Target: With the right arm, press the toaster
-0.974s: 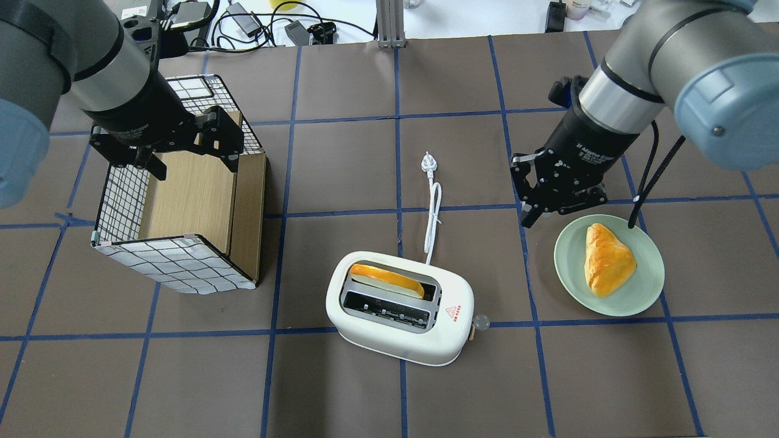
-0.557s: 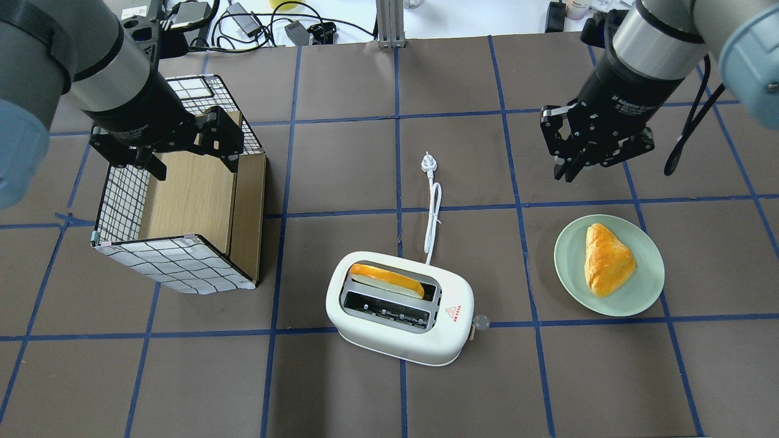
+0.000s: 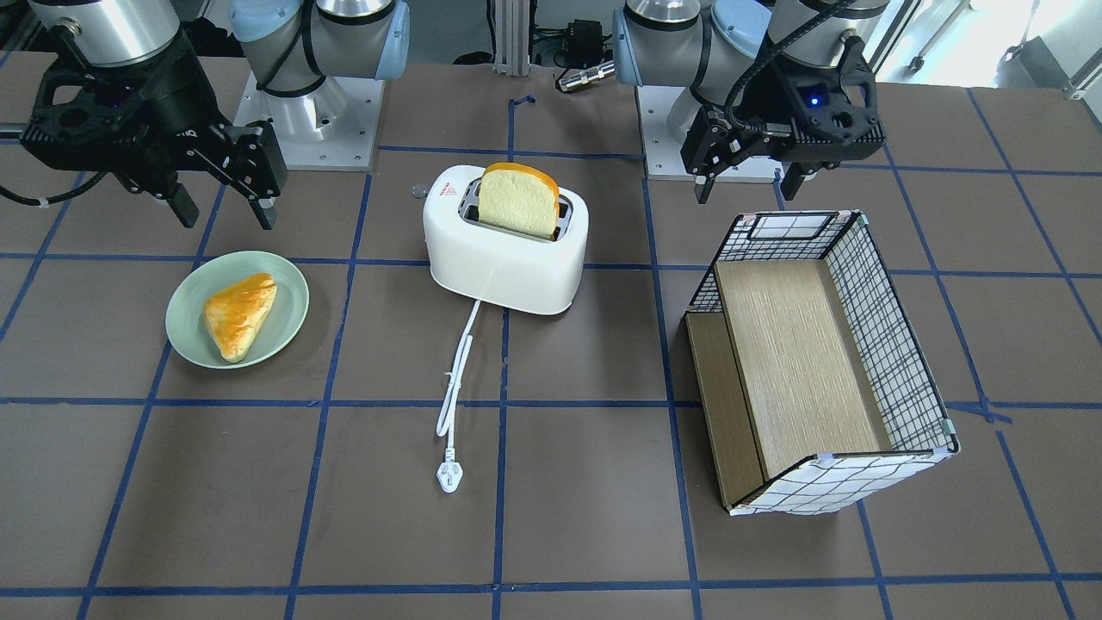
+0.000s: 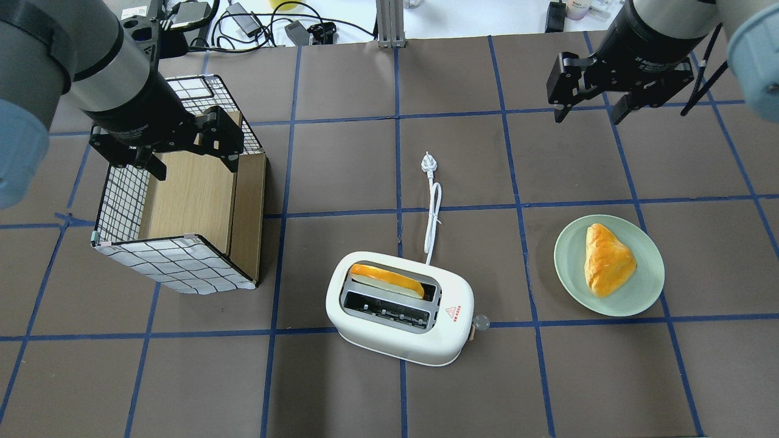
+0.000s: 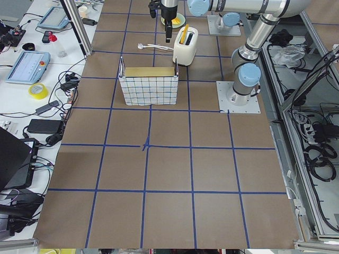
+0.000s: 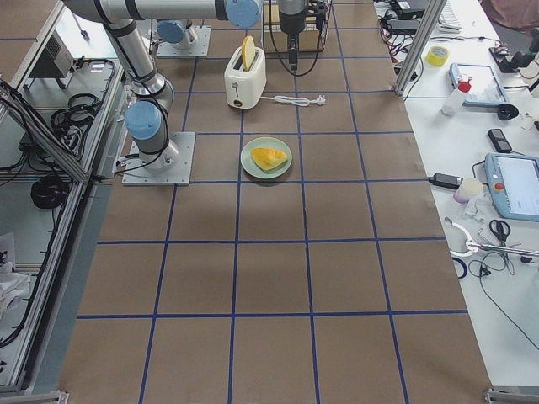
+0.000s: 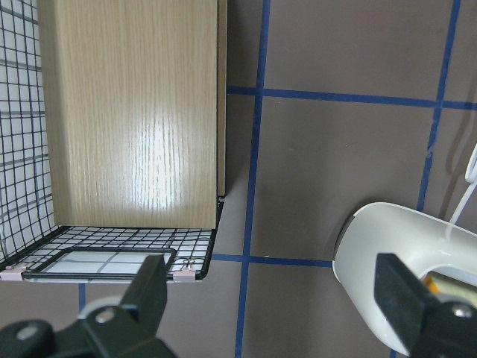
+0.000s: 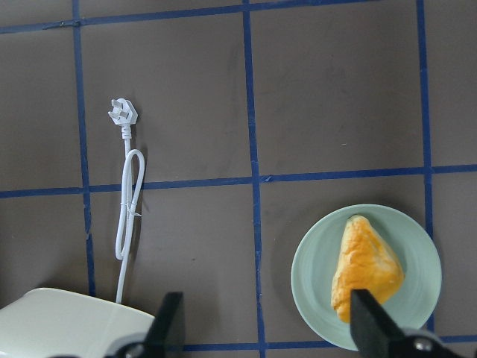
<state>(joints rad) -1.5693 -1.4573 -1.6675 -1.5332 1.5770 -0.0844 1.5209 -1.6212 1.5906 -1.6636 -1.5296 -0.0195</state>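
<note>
Overhead exterior view: right gripper (image 4: 586, 118) hanging over the far part of the table, fingers spread wide, holding nothing. White toaster (image 4: 398, 307) well apart from it, back toward the robot, over toward the left arm's side, and lower down on the table. Near the way between them, a green plate (image 4: 569, 261) with a golden pastry (image 4: 608, 258). Long side of the toaster running across the table, a bit slanted. Small grey lever knob (image 4: 481, 321) sticking out of the end on the right gripper's side. Slice of bread (image 4: 386, 278) standing tall in one slot, so probably not pushed down yet. Left gripper (image 4: 195, 167) also spread wide and holding nothing, near the end of the checked basket (image 4: 176, 261), and farther from the knob than the right one. Next, most likely: open the right gripper wider and draw it further away from the toaster. White cord (image 4: 433, 213) lying on the far side of the toaster, away from the knob.
</note>
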